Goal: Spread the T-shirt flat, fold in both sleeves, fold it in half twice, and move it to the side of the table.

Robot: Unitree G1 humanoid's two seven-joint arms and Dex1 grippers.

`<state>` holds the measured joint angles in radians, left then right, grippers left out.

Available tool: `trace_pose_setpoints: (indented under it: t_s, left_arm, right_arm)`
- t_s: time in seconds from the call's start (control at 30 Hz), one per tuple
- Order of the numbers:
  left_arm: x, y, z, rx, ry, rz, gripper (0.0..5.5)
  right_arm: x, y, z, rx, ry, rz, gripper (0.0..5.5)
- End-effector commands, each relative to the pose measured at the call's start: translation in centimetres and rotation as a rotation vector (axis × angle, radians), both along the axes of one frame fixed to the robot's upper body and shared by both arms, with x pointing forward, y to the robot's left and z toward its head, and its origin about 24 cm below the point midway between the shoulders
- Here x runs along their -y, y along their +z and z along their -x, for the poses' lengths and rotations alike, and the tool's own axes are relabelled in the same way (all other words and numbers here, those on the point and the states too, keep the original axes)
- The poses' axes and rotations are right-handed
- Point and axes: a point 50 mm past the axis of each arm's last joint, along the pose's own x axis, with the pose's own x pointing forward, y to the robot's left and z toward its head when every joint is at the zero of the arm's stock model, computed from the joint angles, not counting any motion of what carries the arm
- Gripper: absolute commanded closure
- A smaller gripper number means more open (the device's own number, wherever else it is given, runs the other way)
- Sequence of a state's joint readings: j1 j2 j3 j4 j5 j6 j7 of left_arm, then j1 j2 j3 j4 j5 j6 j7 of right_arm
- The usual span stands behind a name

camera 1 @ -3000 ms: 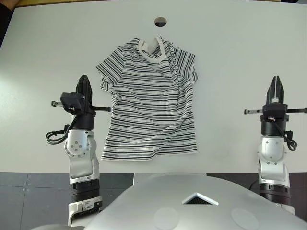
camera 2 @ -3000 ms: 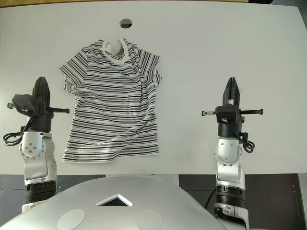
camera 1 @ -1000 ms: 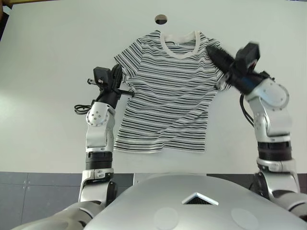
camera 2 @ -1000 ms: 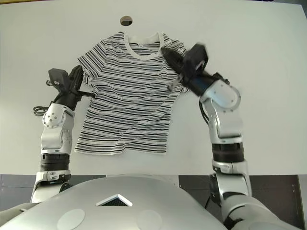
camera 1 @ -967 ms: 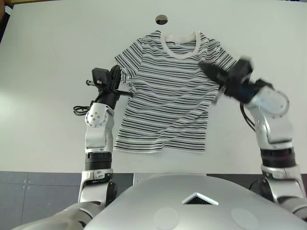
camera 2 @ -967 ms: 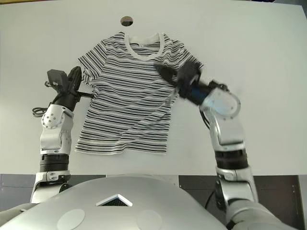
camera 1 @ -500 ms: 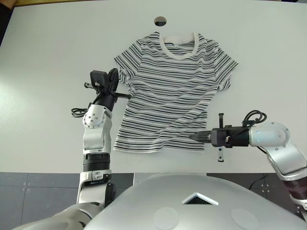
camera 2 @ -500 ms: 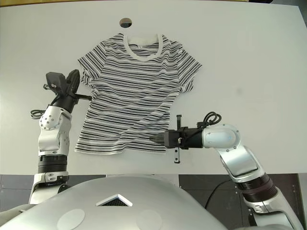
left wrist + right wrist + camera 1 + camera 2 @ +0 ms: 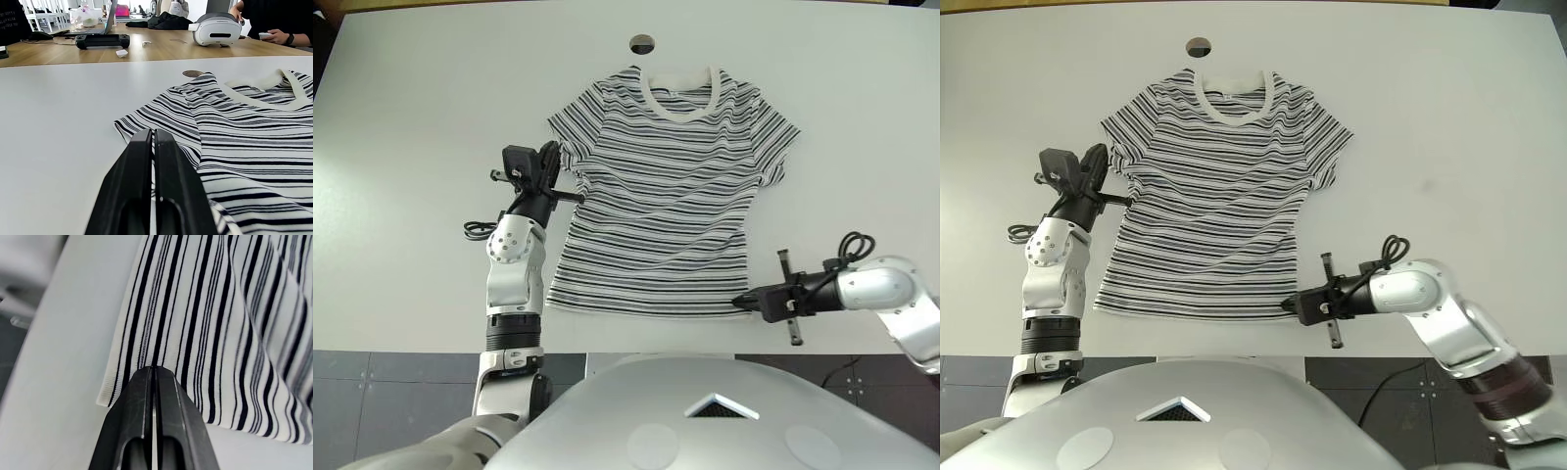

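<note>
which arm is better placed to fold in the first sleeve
Left. The left end effector sits beside the left sleeve of the T-shirt; the right end effector is down at the hem corner.

T-shirt: black-and-white stripes, white collar. Lies spread face up on the white table, collar toward the far edge, sleeves out, a few wrinkles.
</note>
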<state>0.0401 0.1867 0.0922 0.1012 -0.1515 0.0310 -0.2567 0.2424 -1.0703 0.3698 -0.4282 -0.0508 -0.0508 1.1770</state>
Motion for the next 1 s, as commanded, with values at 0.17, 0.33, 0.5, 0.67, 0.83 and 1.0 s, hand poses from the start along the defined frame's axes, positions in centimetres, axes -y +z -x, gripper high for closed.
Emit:
trace_pose_setpoints:
  t_s: [0.17, 0.33, 0.5, 0.67, 0.83, 1.0]
  left_arm:
    - [-0.2, -0.2, 0.0, -0.007, 0.019, 0.001, 5.37]
    - [-0.1, -0.1, -0.2, -0.007, 0.014, 0.0, 5.37]
    - [-0.1, -0.2, -0.2, -0.041, -0.01, 0.048, 5.37]
    - [-1.0, 0.6, -1.0, -0.09, -0.039, 0.142, 4.67]
    - [-1.6, 0.7, -2.5, -0.193, -0.065, 0.118, 3.81]
    - [-1.8, -0.4, -4.0, -0.302, -0.047, 0.089, 2.95]
  right_arm:
    - [4.1, -0.3, 3.1, -0.247, 0.061, 0.223, 5.4]
    - [4.6, -0.7, 3.4, -0.26, 0.051, 0.235, 5.4]
    - [3.0, -0.6, 1.6, -0.103, -0.055, 0.072, 5.4]
    - [-0.5, 4.7, -4.5, 0.264, -0.366, -0.439, 5.4]
    - [-1.2, 7.1, -6.1, 0.351, -0.511, -0.65, 5.4]
    - [-1.8, 6.1, -5.9, 0.327, -0.577, -0.681, 5.4]
